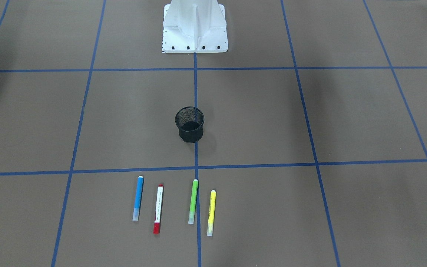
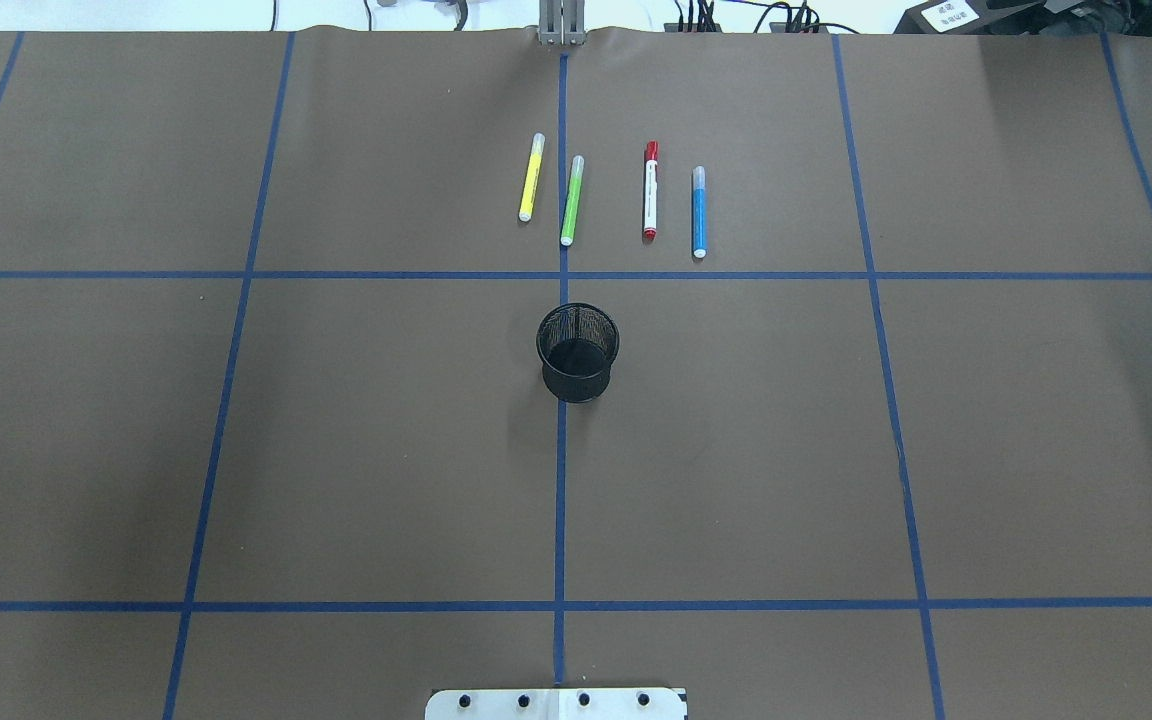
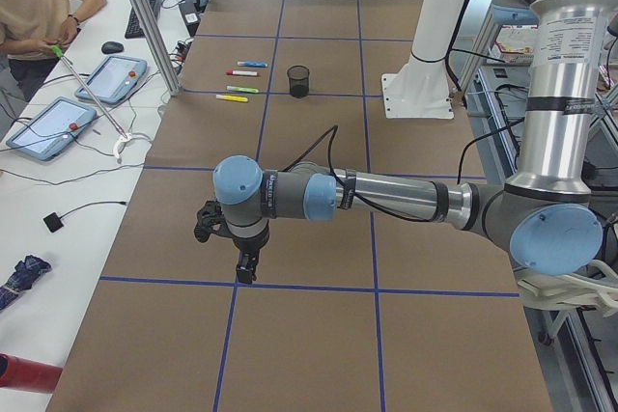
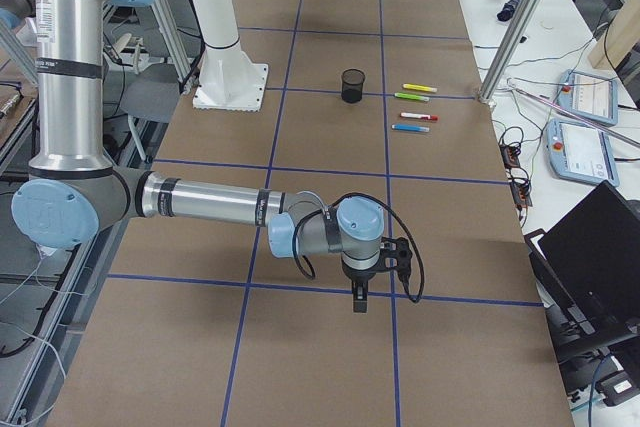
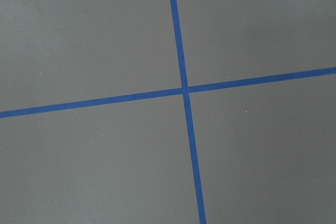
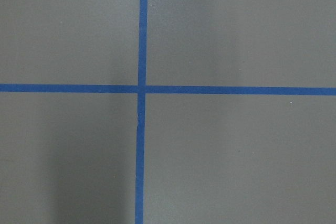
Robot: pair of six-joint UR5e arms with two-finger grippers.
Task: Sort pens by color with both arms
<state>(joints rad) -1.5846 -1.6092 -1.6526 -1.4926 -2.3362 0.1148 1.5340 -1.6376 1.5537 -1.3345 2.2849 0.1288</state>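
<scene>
Several pens lie side by side on the brown table, on the far side of the cup from the robot: blue (image 1: 138, 198), white with red cap (image 1: 158, 208), light green (image 1: 193, 201) and yellow (image 1: 211, 212). From overhead they run yellow (image 2: 531, 177), green (image 2: 572, 200), red-capped (image 2: 650, 190), blue (image 2: 699, 212). Both arms hang far out toward the table's ends, well away from the pens. The left gripper (image 3: 247, 267) and right gripper (image 4: 360, 297) point down over the tape lines. I cannot tell whether either is open or shut. Each wrist view shows only bare table with a blue tape cross.
A black mesh cup (image 1: 189, 124) stands upright at the table's middle, between the pens and the white pedestal base (image 1: 195, 29). A person (image 3: 39, 7) sits at a side desk with tablets (image 3: 111, 77). A laptop (image 4: 590, 267) sits beside the other end.
</scene>
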